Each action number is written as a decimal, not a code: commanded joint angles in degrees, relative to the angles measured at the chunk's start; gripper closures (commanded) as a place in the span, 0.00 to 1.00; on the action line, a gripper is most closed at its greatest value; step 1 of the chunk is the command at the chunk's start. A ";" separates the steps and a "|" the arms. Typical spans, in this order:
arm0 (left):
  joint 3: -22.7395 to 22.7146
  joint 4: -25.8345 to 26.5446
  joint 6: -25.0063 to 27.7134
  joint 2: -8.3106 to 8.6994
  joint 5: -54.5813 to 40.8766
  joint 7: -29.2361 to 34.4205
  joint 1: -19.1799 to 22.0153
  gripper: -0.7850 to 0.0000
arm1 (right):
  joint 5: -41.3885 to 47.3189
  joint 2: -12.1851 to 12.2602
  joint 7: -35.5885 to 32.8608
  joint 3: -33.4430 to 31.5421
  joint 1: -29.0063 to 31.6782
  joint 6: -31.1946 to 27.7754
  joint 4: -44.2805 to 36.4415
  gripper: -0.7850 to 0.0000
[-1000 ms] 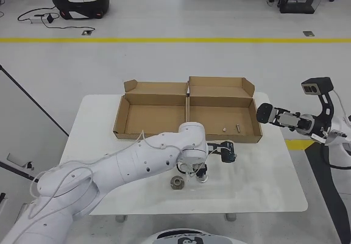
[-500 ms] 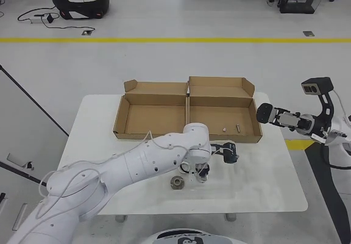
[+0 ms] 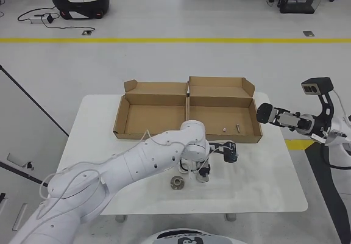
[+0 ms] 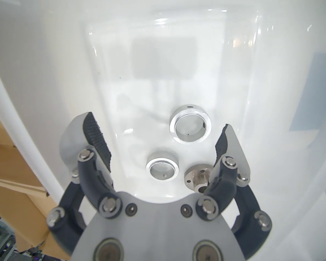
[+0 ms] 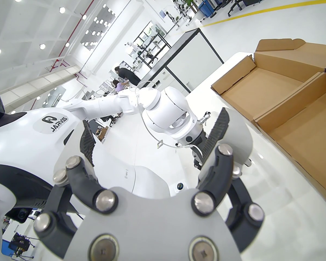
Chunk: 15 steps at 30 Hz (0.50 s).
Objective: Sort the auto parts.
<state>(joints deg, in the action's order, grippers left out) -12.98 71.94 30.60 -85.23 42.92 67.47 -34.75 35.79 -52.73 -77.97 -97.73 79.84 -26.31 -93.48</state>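
- The left end effector (image 4: 157,122) hangs released, jaws spread wide, over three loose metal parts near the front of the worktop (image 3: 261,177): a large ring (image 4: 190,127), a small ring (image 4: 162,168) and a flanged hub (image 4: 199,177)
- The small ring and the flanged hub lie just beside each other, and the hub is partly hidden behind one finger; a straight descent could land a pad on it or nip two parts at once
- Both rings are smooth and round, so I judge that an off-centre closing could squirt one sideways and send it rolling toward the worktop's edge
- The large ring lies a little apart from the others and looks the safer pick
- The right end effector (image 3: 262,113) is also released and empty, at the outer end of the right box (image 3: 209,119), which has two small parts (image 3: 237,128) in it
- The left box (image 3: 154,119) stands against the right box, so a carry that stops short or runs long would drop a part in the wrong one
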 commanded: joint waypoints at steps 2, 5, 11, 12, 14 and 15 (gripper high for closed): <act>-0.35 -0.24 0.32 0.13 0.13 0.08 -0.28 0.00 | 0.00 0.00 0.00 0.00 0.00 0.00 0.00 0.00; -0.58 -0.15 0.73 0.25 0.50 0.37 -0.43 0.00 | 0.00 0.00 0.00 0.00 0.00 0.00 0.00 0.00; -1.31 0.18 1.35 0.63 0.94 0.58 -0.87 0.45 | 0.00 0.00 0.00 0.00 0.00 0.00 0.00 0.00; -1.39 0.27 1.59 0.73 0.94 0.79 -0.97 0.51 | 0.00 0.00 0.00 0.00 0.00 0.00 0.00 0.00; -1.64 0.38 1.84 0.92 0.89 0.98 -1.20 0.55 | 0.00 0.00 0.00 0.00 0.00 0.00 0.00 0.00; -1.76 0.43 1.89 1.02 0.93 1.03 -1.32 0.55 | 0.00 0.00 0.00 0.00 0.00 0.00 0.00 0.00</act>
<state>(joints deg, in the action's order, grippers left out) -14.60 72.33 32.42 -84.33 43.82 68.44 -35.93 35.79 -52.73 -77.97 -97.73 79.84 -26.31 -93.48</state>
